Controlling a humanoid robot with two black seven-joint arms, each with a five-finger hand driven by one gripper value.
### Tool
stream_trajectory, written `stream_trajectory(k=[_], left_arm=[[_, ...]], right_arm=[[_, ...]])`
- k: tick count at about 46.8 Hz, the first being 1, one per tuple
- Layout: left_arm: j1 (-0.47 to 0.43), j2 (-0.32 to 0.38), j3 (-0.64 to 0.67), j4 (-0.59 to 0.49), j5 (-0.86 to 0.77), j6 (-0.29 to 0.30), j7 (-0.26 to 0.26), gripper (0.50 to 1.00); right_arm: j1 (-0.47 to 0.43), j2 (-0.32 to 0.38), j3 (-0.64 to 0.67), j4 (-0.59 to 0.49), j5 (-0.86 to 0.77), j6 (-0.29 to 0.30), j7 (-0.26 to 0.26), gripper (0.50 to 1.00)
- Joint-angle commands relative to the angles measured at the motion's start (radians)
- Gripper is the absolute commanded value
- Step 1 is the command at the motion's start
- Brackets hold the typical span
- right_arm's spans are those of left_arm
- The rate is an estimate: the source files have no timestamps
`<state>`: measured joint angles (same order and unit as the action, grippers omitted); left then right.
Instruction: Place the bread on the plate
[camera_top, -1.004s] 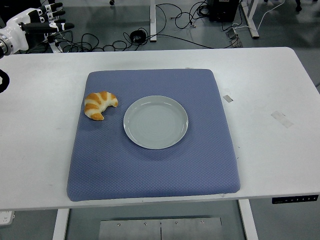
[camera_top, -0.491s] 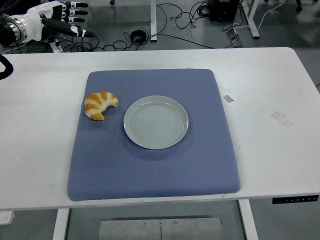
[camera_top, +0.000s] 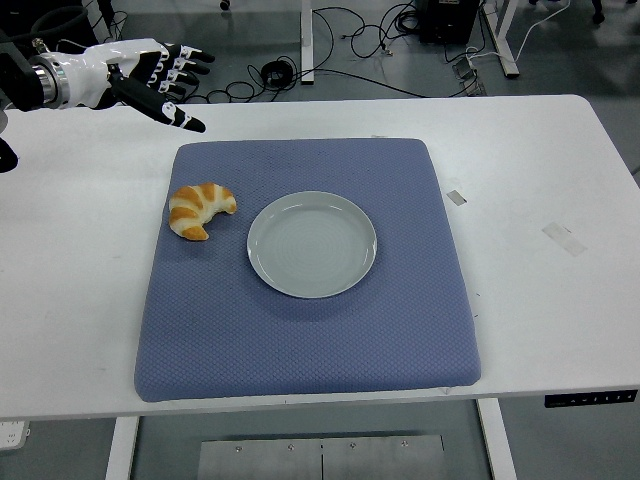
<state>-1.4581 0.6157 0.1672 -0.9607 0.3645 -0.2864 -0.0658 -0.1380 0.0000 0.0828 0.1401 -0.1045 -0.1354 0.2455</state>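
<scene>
Task not begun: bread untouched.
My left hand (camera_top: 150, 78), fingers spread and empty, hovers; bread (camera_top: 200, 209) below-right of it, plate (camera_top: 311, 244) beyond, bare.

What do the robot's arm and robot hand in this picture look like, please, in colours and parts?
Only the left robot hand shows. Its palm and back are cased in glossy white shell, and its five slim fingers are black with small white segments at the joints. A silvery metal ring forms the wrist, and behind it a black forearm runs off the picture's left edge. No markings are legible.
</scene>
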Motion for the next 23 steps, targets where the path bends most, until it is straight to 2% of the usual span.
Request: stream_trajectory(k=[1,12,23], left_arm=[[-0.013,0.001,0.037,-0.003,0.007,0.003,0.000,0.949],[-0.031,0.001,0.106,-0.003,0.010,0.004,0.000,0.948],[-0.002,-0.020,0.147,-0.003,0.008,0.055,0.000,0.945]], right_arm=[[0.000,0.000,0.000,0.001,0.000,0.000,0.000,1.000],[0.000,0.000,0.000,-0.001,0.000,0.000,0.000,1.000],[0.000,0.000,0.000,-0.001,0.000,0.000,0.000,1.000]])
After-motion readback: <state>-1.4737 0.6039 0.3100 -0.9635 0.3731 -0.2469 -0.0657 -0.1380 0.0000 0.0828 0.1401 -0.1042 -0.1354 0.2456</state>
